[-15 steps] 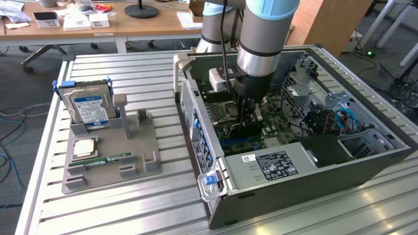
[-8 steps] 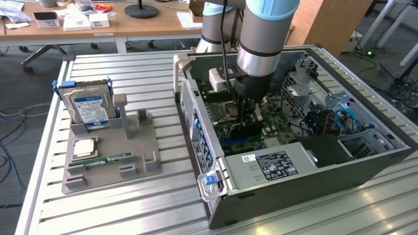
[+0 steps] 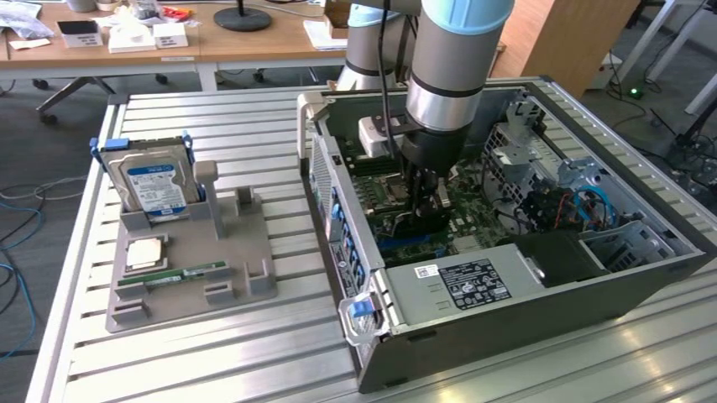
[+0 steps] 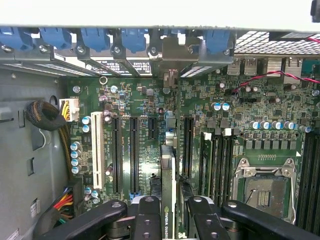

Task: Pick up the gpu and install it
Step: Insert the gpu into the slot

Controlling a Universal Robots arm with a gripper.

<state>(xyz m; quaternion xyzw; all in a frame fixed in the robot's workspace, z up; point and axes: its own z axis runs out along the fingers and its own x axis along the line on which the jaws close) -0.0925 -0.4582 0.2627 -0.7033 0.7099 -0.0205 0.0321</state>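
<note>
Ext view: claw [image 3: 427, 191] down inside PC case [image 3: 538, 311], gpu [image 3: 424, 217] hanging edge-on over mobo [image 3: 375, 165].
Wrist view: claw clamped narrow on gpu, just above mobo slots [image 4: 134, 150].
Install step, I judge. Seating needs card edge lined w/ slot.

Arm [image 3: 448, 75] was a silver-grey cylindrical tube with pale blue joint cap and black collar below; black cable [image 3: 384, 59] ran along it; white box [image 3: 375, 136] sat at the wrist; gripper [image 3: 429, 203] was black; its linked fingers [image 4: 148, 220] carried round grey pins at each joint.
</note>
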